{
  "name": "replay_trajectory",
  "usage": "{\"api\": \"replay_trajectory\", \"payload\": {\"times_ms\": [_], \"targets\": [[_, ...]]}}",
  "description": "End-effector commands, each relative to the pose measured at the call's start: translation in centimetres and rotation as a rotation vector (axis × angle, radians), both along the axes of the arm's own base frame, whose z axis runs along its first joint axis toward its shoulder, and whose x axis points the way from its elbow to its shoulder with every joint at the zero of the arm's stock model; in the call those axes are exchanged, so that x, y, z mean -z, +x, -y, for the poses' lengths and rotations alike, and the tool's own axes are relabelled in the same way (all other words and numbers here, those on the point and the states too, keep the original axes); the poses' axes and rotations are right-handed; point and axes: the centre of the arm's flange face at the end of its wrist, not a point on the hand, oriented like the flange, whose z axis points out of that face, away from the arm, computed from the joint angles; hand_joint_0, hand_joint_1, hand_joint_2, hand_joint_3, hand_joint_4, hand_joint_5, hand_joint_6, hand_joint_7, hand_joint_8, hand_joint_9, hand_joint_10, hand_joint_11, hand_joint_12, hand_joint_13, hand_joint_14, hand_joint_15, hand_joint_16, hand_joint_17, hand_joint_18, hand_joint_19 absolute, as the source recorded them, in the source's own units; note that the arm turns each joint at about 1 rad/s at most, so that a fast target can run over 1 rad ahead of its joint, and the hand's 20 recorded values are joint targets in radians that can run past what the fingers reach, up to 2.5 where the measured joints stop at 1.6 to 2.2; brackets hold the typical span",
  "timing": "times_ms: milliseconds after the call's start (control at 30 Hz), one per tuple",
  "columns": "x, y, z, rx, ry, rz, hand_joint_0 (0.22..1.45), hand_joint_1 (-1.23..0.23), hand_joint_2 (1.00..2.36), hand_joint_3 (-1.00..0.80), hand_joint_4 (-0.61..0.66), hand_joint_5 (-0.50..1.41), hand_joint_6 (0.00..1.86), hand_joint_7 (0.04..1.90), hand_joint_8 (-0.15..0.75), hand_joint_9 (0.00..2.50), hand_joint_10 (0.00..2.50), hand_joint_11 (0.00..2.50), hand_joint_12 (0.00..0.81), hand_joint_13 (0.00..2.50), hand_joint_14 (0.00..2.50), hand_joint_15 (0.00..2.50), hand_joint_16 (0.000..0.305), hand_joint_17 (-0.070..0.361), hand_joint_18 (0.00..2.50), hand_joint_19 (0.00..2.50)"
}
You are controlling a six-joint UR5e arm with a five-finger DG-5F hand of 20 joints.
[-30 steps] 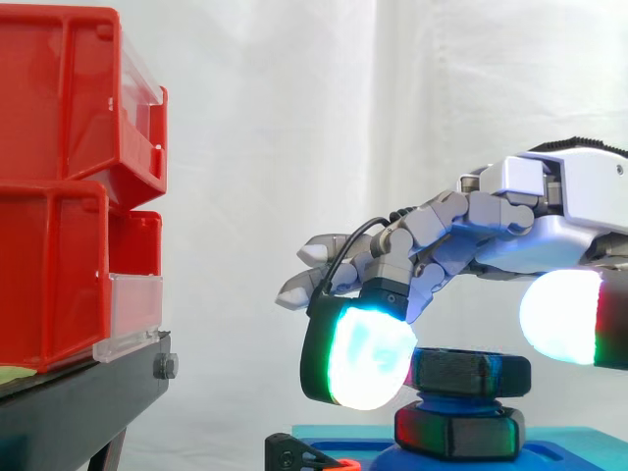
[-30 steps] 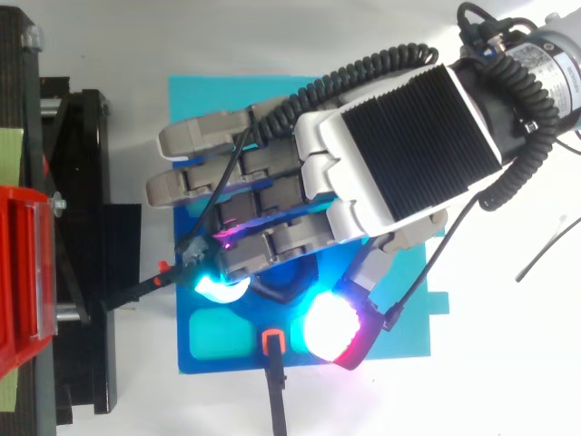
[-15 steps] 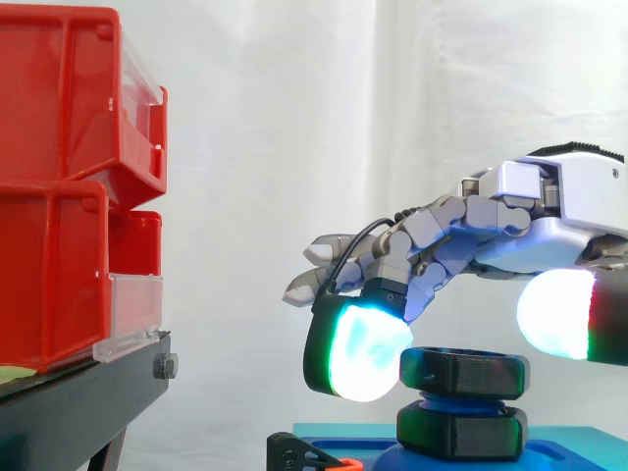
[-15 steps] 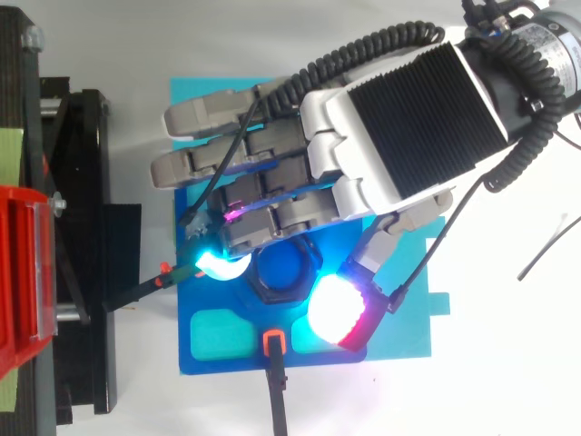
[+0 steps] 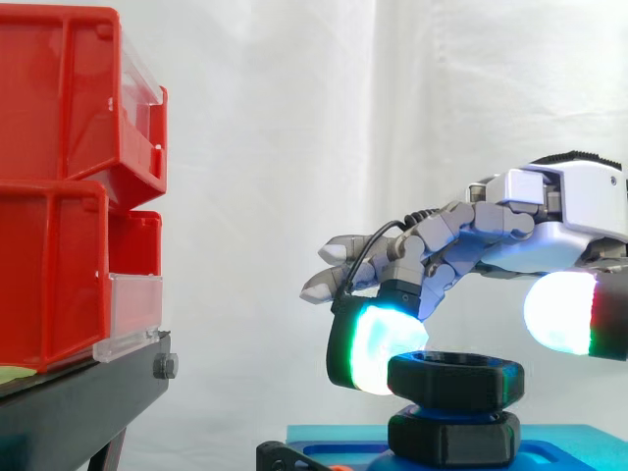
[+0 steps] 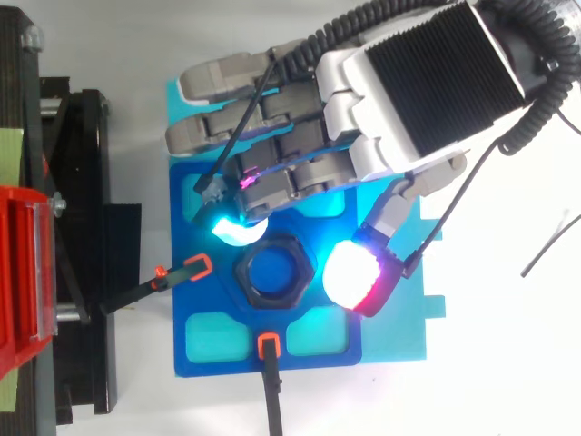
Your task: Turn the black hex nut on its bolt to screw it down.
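Fingers (image 6: 272, 173) of hand (image 6: 427, 82) relaxed, gripping nothing; nut (image 5: 453, 381) on bolt (image 6: 275, 270) between fingertip (image 6: 238, 232) and thumb (image 6: 359, 275), thumb clear; risk: uneven closing slips pads off corners.

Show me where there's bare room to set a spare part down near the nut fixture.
Free: the white tabletop right of the blue fixture plate, clear of the hand; also the white corner between the black stand and the plate's top edge. Crowded: around the black hex nut, hemmed by the hand's glowing pads and two orange-tipped clamps.
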Motion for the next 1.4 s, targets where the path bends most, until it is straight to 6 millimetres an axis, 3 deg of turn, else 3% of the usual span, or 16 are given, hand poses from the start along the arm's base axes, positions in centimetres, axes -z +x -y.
{"api": "replay_trajectory", "payload": {"times_ms": [0, 267, 533, 600, 633, 700, 767, 800, 900, 1367], "targets": [[0.1, -0.2, 0.6, -0.001, -0.002, 0.002, 0.49, -0.35, 1.0, -0.5, 0.21, -0.14, 0.83, 0.85, 0.256, 0.75, 0.01, 0.28, 0.292, 0.33, 0.0, 0.04, 0.033, 0.075, 0.0, 0.04], [0.1, -0.9, 2.6, -0.017, -0.015, 0.033, 0.49, -0.32, 1.0, -0.5, 0.21, -0.14, 0.81, 0.85, 0.256, 0.75, 0.01, 0.29, 0.294, 0.32, 0.0, 0.04, 0.034, 0.076, 0.0, 0.04], [-0.7, -0.4, 2.2, -0.059, -0.013, 0.098, 0.49, -0.33, 1.0, -0.5, 0.21, -0.13, 0.74, 0.88, 0.256, 0.75, 0.01, 0.28, 0.297, 0.32, 0.0, 0.04, 0.034, 0.077, 0.0, 0.04], [-0.9, 0.1, 1.7, -0.059, 0.036, 0.096, 0.49, -0.33, 1.0, -0.5, 0.21, -0.12, 0.72, 0.91, 0.253, 0.75, 0.01, 0.28, 0.296, 0.32, 0.0, 0.04, 0.034, 0.077, 0.0, 0.04], [0.4, 0.5, 1.5, -0.055, 0.053, 0.08, 0.49, -0.33, 1.0, -0.5, 0.22, -0.12, 0.72, 0.91, 0.254, 0.75, 0.01, 0.28, 0.297, 0.32, 0.0, 0.04, 0.034, 0.077, 0.0, 0.04], [0.5, 1.1, 1.4, -0.057, 0.064, 0.085, 0.49, -0.33, 1.0, -0.5, 0.2, -0.12, 0.72, 0.9, 0.256, 0.75, 0.01, 0.28, 0.297, 0.32, 0.0, 0.04, 0.034, 0.076, 0.0, 0.04], [2.3, 2.0, 1.0, -0.064, 0.087, 0.065, 0.49, -0.33, 1.0, -0.5, 0.21, -0.12, 0.71, 0.93, 0.256, 0.75, 0.01, 0.28, 0.297, 0.31, 0.0, 0.04, 0.034, 0.076, 0.0, 0.03], [0.8, 2.7, 0.8, -0.074, 0.101, 0.084, 0.49, -0.33, 1.0, -0.5, 0.21, -0.12, 0.71, 0.93, 0.256, 0.75, 0.01, 0.28, 0.296, 0.31, 0.0, 0.04, 0.034, 0.076, 0.0, 0.04], [0.6, 3.6, -2.7, -0.104, 0.108, 0.068, 0.49, -0.34, 1.0, -0.5, 0.21, -0.12, 0.71, 0.93, 0.254, 0.75, 0.01, 0.28, 0.296, 0.31, 0.0, 0.04, 0.034, 0.076, 0.0, 0.03], [1.0, 3.7, -3.4, -0.086, 0.11, 0.044, 0.5, -0.34, 1.0, -0.5, 0.2, -0.13, 0.78, 0.88, 0.256, 0.76, 0.01, 0.28, 0.293, 0.32, 0.0, 0.05, 0.033, 0.075, 0.0, 0.03]]}}
